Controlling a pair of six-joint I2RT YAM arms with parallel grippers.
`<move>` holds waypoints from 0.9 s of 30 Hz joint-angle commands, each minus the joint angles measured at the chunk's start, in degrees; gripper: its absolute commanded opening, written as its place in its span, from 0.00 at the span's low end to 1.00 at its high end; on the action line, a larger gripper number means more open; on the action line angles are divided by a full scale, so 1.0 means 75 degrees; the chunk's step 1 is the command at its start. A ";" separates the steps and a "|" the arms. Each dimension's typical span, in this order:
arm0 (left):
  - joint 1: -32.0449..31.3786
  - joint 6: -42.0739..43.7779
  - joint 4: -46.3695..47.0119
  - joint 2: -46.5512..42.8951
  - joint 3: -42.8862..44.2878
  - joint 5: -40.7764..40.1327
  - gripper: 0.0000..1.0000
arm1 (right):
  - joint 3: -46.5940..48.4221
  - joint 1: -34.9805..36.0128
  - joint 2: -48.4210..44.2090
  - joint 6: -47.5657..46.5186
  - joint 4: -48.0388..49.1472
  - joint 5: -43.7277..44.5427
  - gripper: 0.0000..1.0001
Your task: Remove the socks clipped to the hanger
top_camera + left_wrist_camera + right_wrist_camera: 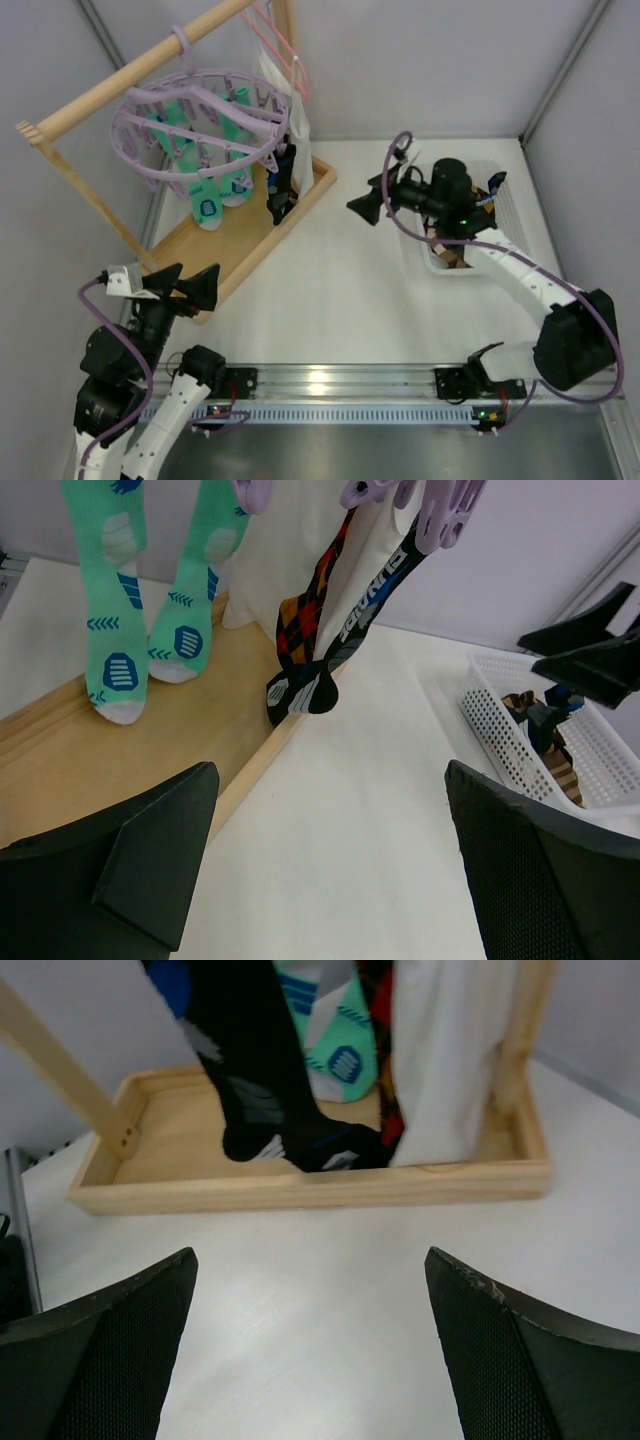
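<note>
lavender hanger (215,101) sits at 11 o'clock with socks (212,195) clipped on. left claw (193,274) and right claw (360,207) both spread wide, empty. seems like reach-in time: right one should head toward 10 o'clock, pinch the black sock (281,185), tug down.

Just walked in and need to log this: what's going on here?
Two arms are working on socks clipped to the hanger. Both the left gripper and right gripper are open and empty, pointed at it. Mint, black and diamond socks hang from clips; the basket holds a striped piece.
</note>
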 commanded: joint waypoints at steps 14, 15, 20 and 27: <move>-0.0001 0.0092 0.0117 0.0410 -0.0043 0.0321 0.98 | 0.4247 0.1298 0.5598 0.0294 0.3225 -0.2858 0.94; -0.0001 0.0092 0.0117 0.0433 -0.0043 0.0321 0.98 | 0.4423 0.1345 0.5716 0.0259 0.3190 -0.2906 0.94; -0.0001 0.0092 0.0118 0.0457 -0.0055 0.0332 0.98 | 0.5256 0.1568 0.6466 0.0396 0.3388 -0.3233 0.94; -0.0001 0.0104 0.0118 0.0504 -0.0055 0.0297 0.98 | 0.5844 0.1919 0.7100 0.0633 0.3774 -0.3493 0.75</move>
